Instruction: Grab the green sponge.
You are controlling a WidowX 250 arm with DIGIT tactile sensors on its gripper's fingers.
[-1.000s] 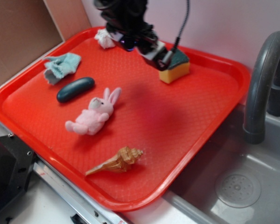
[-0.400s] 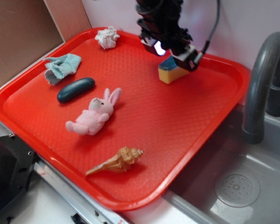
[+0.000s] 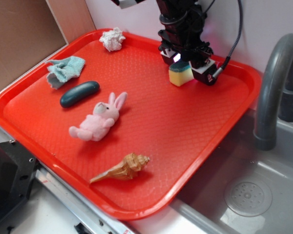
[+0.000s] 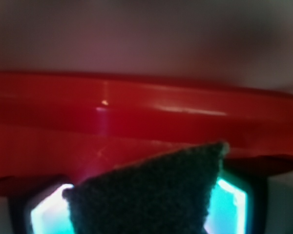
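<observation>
Green sponge, a small wedge of yellow foam with a dark green scouring top, sits at the far side of the red textured plastic tray, near the tray's back rim and the pale wall behind it. The black robot arm's pincer stands directly over it, with one finger on the sponge's left and the other, carrying a white block with a red mark, on its right. In the wrist view the dark green scouring face fills the lower middle of the frame, flanked on both sides by bright teal-lit surfaces, with the tray's red rim beyond. The fingers bracket the sponge closely, but I cannot tell whether they are pressing on it or standing just apart from it.

Elsewhere on the tray, well apart from the sponge, lie a crumpled white wad near the back left corner, a light teal cloth by the left rim, a dark green oblong pebble-shaped object just in front of the cloth, a pink plush bunny near the tray's middle, and a tan spiral seashell toward the front rim. To the right of the tray is a grey sink basin with a round drain and a dark grey curved faucet.
</observation>
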